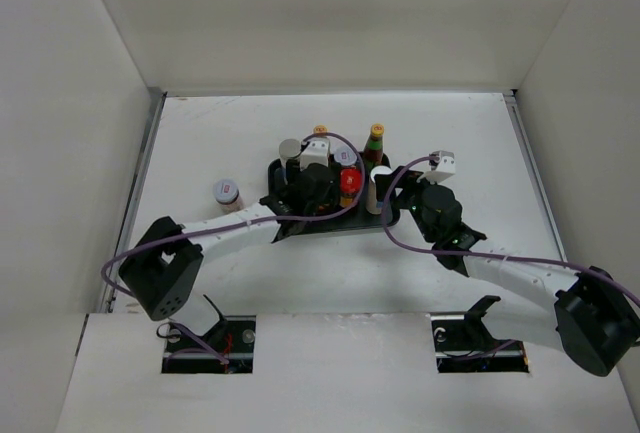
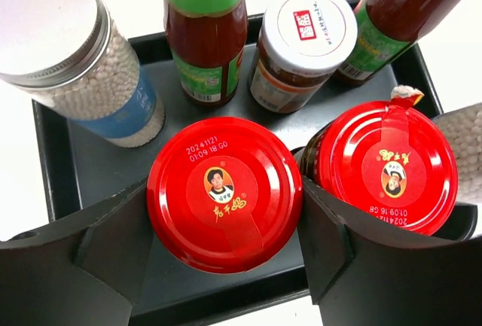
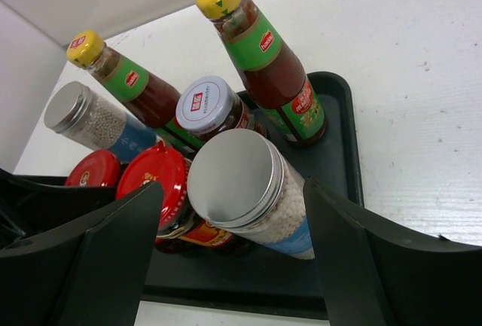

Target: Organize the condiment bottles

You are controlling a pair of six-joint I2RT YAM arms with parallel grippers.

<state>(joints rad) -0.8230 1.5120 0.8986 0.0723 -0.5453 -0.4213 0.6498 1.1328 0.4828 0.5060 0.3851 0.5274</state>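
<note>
A black tray (image 1: pixel 395 223) holds the condiment bottles. In the left wrist view my left gripper (image 2: pixel 224 190) is open around a red-lidded jar (image 2: pixel 224 213) standing on the tray (image 2: pixel 98 168), next to a second red-lidded jar (image 2: pixel 388 168). Behind them stand two green-labelled bottles (image 2: pixel 205 32), a white-lidded jar (image 2: pixel 301 51) and a silver-lidded jar (image 2: pixel 75 62). My right gripper (image 3: pixel 233 190) is open around another silver-lidded jar (image 3: pixel 241 183) of white beads on the tray's right end, with a gap on each side. From above, both grippers (image 1: pixel 318 191) (image 1: pixel 385 193) are over the tray.
One small jar (image 1: pixel 227 191) with a pale lid and a reddish label stands on the white table left of the tray, near my left arm. White walls close the table in at the left, the right and the back.
</note>
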